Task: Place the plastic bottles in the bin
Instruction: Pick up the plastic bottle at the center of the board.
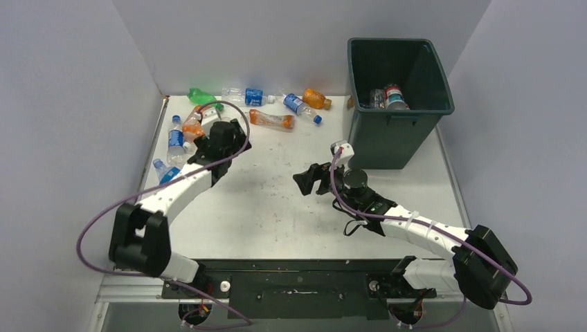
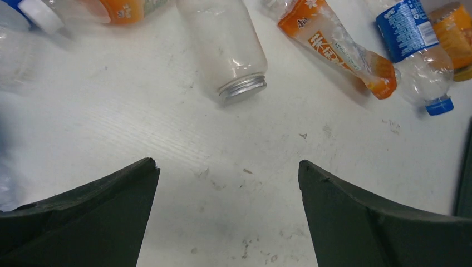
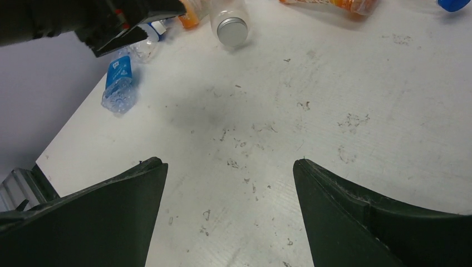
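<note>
**Both grippers open and empty; bottles loose on the table, two in the bin.**

Over on the left, the plastic bottles (image 1: 176, 138) lie scattered on the table (image 1: 277, 207), along its left edge and far side. The left gripper (image 2: 227, 163) hovers right by that cluster, jaws spread wide with nothing between them. A clear bottle with a silver cap (image 2: 228, 44) lies on its side just ahead of the gap, cap end towards the fingers, not touching. To its right lie a crushed orange bottle (image 2: 334, 47) and a blue-labelled bottle (image 2: 414, 50), both out beyond the right finger. Mid-table, the right gripper (image 3: 228, 162) is open too and empty, over bare tabletop, well apart from the bottles. Far right, the bin (image 1: 398, 135) stands upright at the far corner, two bottles (image 1: 391, 97) lying inside.
</note>
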You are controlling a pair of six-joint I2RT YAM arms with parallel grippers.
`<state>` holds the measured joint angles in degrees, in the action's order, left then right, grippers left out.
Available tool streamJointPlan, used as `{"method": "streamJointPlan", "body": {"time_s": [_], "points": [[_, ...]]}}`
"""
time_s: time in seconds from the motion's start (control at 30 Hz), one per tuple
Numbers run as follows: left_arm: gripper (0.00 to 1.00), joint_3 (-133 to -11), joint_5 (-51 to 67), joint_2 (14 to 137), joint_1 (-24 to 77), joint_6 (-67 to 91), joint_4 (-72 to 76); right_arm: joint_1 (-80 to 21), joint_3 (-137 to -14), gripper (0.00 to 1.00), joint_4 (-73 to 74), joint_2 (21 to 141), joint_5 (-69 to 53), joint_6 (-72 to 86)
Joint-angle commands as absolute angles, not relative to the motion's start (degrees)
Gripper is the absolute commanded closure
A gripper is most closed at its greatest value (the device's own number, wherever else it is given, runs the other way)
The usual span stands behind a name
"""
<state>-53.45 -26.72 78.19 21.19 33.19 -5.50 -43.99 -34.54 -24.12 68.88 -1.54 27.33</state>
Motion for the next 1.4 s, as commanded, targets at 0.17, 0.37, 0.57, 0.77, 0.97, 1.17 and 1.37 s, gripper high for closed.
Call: {"method": "streamJointPlan", "body": {"time_s": [0.17,0.37,0.57,0.77,0.97,1.17,1.37], "points": [[0.04,-76.8,-24.9,99.7,16.3,55.0,-19.0,-45.8,-30.1,0.14,-27.9,63.5,-1.6,27.8],[0.04,-86.5,-24.1,107.5,12.7,58.4,-25.8,-45.8,-30.1,0.14,-27.2,62.2,-1.6,27.0],[0.04,-102.6,-24.7,118.2,12.2,55.1,-37.6,-45.7,-32.8,0.14,-26.1,63.0,-3.2,26.3],[0.04,-111.0,-24.7,125.7,11.4,53.9,-44.1,-45.8,-33.9,0.14,-25.9,61.9,-4.9,27.2],[0.04,-115.6,-24.1,130.4,11.2,53.1,-46.0,-45.9,-34.4,0.14,-25.0,61.0,-4.6,27.1],[0.05,-114.0,-23.2,131.6,11.2,53.1,-44.0,-45.9,-34.0,0.14,-24.8,60.5,-4.1,27.1],[0.27,-109.3,-21.8,129.7,11.2,53.2,-39.9,-45.9,-33.8,0.14,-24.2,59.6,-3.4,26.8]]}}
